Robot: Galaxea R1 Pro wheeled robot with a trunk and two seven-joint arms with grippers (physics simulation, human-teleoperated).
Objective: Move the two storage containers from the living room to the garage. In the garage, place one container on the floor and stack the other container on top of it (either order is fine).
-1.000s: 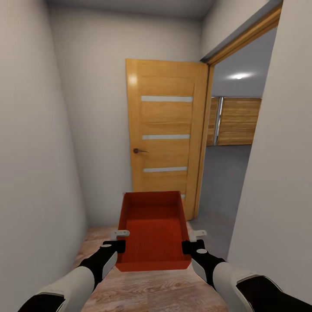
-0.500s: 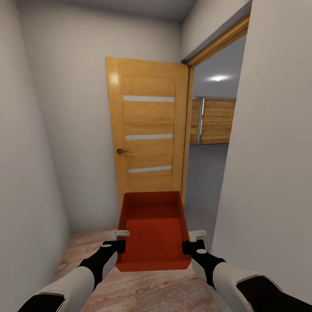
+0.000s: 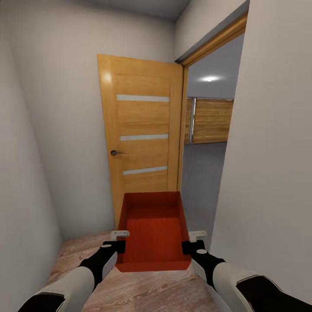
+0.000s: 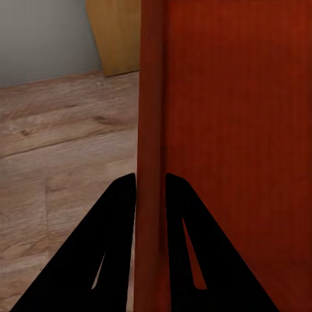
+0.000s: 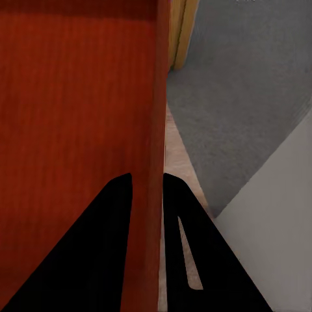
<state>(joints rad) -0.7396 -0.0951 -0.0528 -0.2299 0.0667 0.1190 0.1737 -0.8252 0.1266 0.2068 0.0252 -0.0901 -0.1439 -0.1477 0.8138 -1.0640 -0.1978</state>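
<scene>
I carry one orange-red storage container (image 3: 152, 232) in front of me, level above light wood-plank flooring (image 3: 143, 290). My left gripper (image 3: 116, 241) is shut on the container's left wall (image 4: 151, 130), one finger on each side of it. On the opposite side my right gripper (image 3: 192, 241) is shut on the right wall (image 5: 158, 97) in the same way. The bin is empty inside. Ahead stands the orange-wood door (image 3: 141, 138) with pale stripes, swung open. Through the doorway to its right lies the grey concrete floor (image 3: 199, 173) of the garage. The other container is out of view.
White walls close in on both sides: one on the left (image 3: 26, 173) and a wall edge (image 3: 268, 173) near my right arm. The doorway gap between door and right wall is narrow. Wooden panels (image 3: 210, 121) stand at the garage's far end.
The whole view has shifted: the door and doorway now sit further left and closer, so the camera has moved. The container and both grippers keep the same hold.
</scene>
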